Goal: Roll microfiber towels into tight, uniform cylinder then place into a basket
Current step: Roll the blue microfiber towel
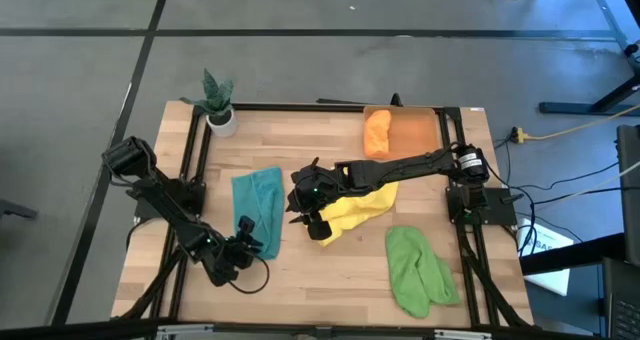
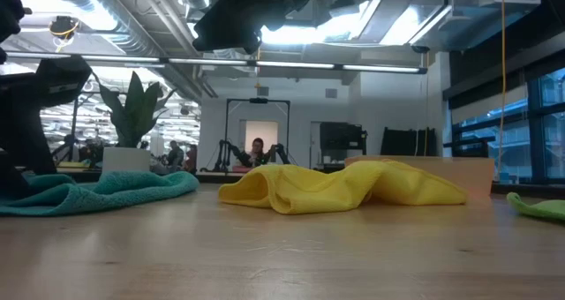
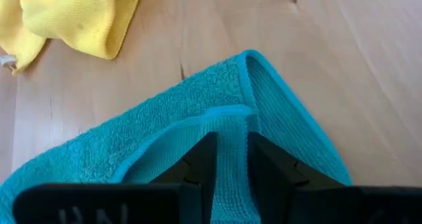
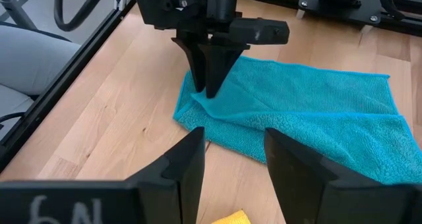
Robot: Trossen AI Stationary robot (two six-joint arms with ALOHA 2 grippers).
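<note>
Table point(image 1: 300, 270): teal towel point(image 3: 198, 128) between left gripper point(image 3: 231, 159) fingers.

A lab or workshop: exposed ceiling ducts point(image 2: 132, 18), concrete floor point(image 1: 300, 60), another robot rig point(image 2: 256, 132) behind.

Two matte-black jointed arms, tapered pincer point(image 4: 207, 79) fingers (white markings), black cabling.
</note>
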